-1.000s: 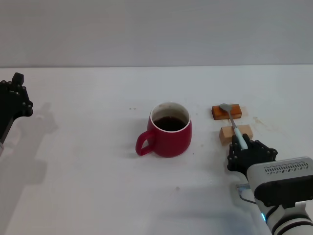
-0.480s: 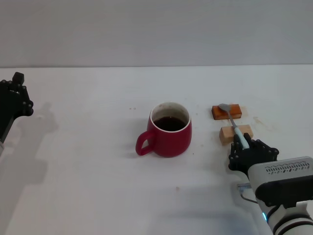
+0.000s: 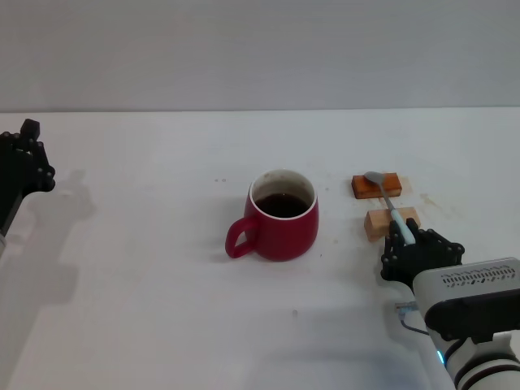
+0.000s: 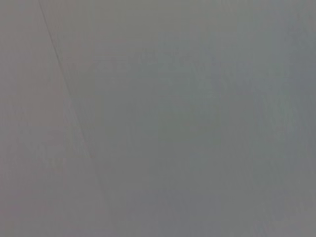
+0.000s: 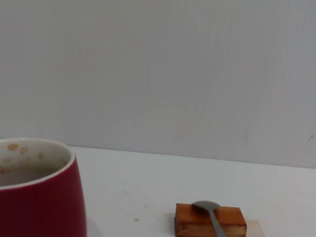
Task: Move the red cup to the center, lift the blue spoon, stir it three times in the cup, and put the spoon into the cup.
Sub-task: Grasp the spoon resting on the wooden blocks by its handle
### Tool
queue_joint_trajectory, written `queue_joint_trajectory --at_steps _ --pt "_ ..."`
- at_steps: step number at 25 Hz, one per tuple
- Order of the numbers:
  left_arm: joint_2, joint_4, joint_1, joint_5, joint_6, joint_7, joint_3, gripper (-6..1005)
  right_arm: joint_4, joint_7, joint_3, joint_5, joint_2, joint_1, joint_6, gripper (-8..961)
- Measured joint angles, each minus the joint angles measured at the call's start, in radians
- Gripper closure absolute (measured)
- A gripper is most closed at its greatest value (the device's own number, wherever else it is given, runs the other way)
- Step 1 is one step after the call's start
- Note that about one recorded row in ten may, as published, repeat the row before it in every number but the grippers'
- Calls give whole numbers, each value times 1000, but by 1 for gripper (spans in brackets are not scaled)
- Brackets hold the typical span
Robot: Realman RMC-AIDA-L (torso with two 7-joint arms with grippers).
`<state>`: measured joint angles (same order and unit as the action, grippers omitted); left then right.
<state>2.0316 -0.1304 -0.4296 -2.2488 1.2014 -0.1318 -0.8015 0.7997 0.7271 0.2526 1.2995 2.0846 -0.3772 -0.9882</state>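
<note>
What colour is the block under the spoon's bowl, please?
Reddish-brown block, clearest in the right wrist view.

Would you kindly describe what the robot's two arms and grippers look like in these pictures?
The right gripper is black with knobbly, jointed fingers, mounted on a white-and-grey wrist housing with a ribbed vent strip, a thin cable loop and a small blue light. The left gripper is likewise black and knobbly at the table's far left edge; its arm is not shown.
</note>
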Motion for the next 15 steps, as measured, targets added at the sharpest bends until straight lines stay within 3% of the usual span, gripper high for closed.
queue_joint_trajectory --at_steps 15 --pt "-7 0 -1 0 -3 4 1 998 -4 3 -1 3 -1 -3 -16 785"
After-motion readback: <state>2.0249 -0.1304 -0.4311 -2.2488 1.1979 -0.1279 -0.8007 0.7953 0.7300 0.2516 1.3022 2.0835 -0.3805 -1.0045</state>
